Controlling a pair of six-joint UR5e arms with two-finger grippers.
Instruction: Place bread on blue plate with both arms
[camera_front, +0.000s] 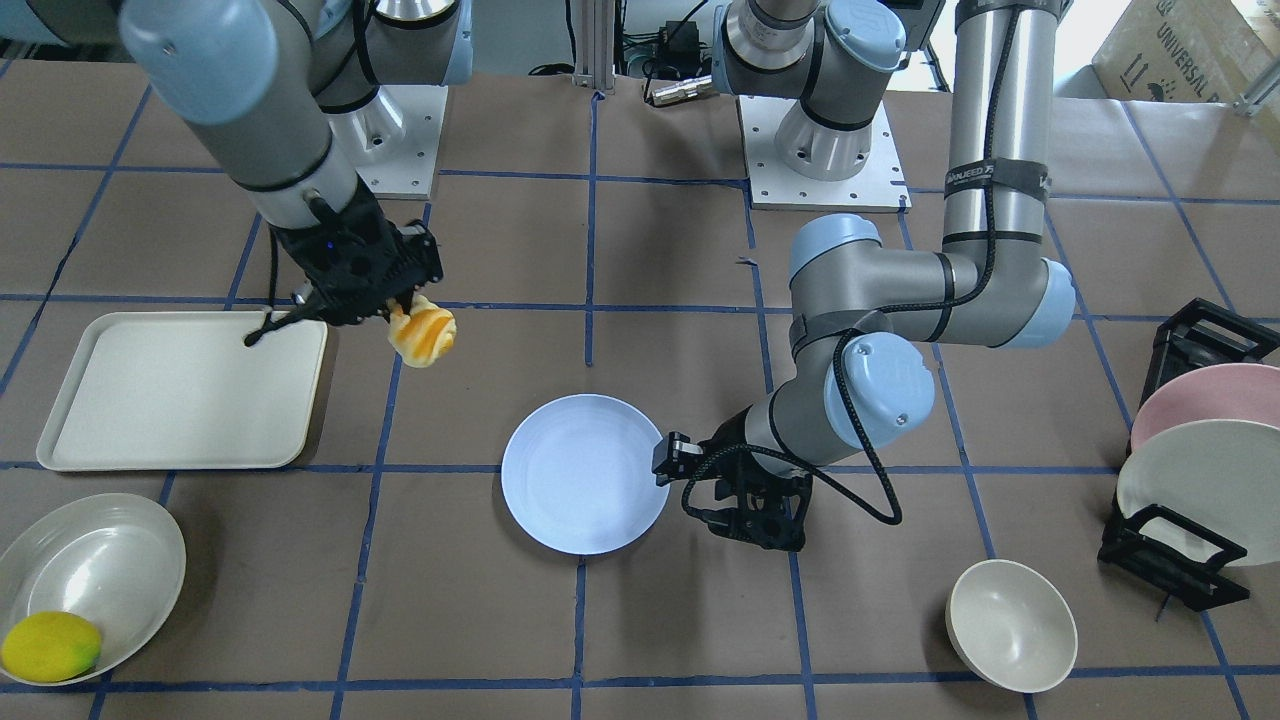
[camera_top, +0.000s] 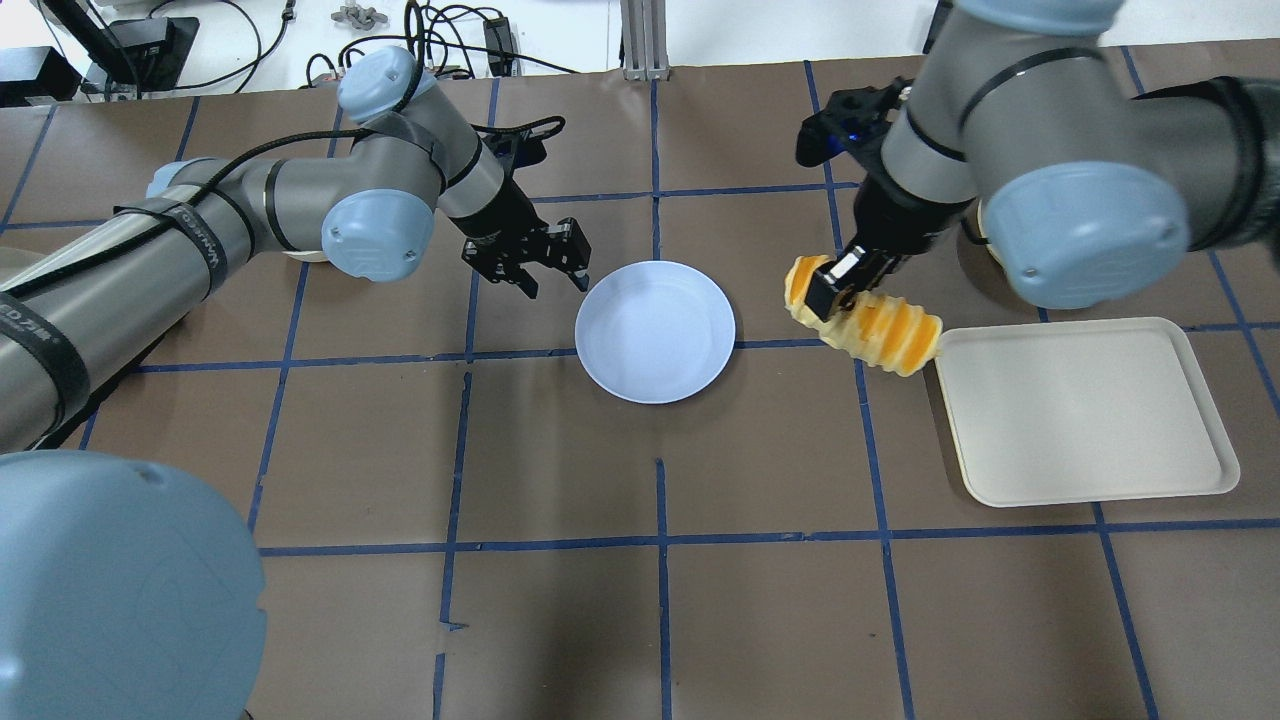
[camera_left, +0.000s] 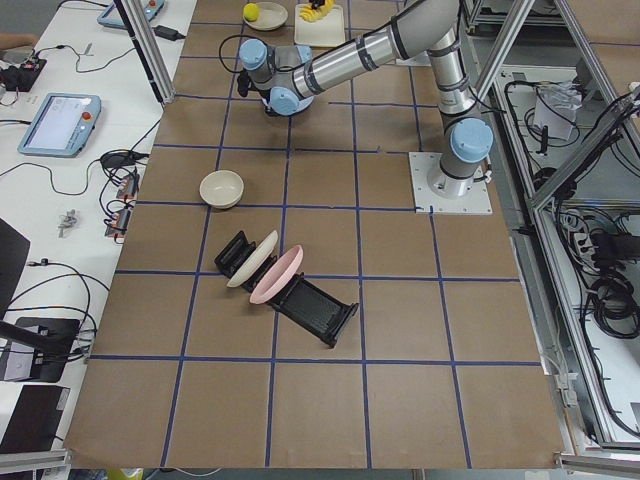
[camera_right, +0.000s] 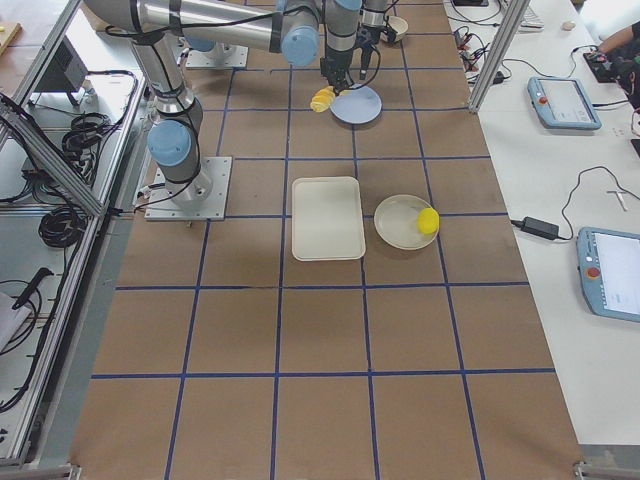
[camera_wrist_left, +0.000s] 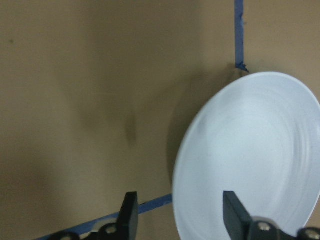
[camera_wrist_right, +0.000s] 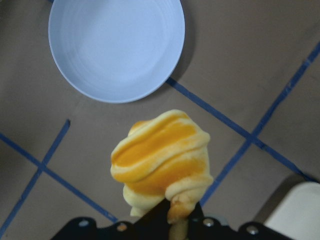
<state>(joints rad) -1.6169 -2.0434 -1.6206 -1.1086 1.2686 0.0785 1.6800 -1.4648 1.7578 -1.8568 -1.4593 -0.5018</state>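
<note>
tray (camera_top: 1085, 410): flat, on the right arm's side of the table | blue plate (camera_top: 655, 332): flat, halfway between the left and right edges | bread (camera_top: 880, 335): up in the air, between plate and tray | right gripper (camera_top: 828, 290): squeezed tight on one end of the bread | left gripper (camera_top: 556, 287): wide open at the plate's rim, holding nothing

arms (camera_front: 980, 100): silver-grey tubes | joint caps (camera_front: 880, 390): light-blue | jaws: black | cable (camera_front: 1003, 100): black, strapped
</note>
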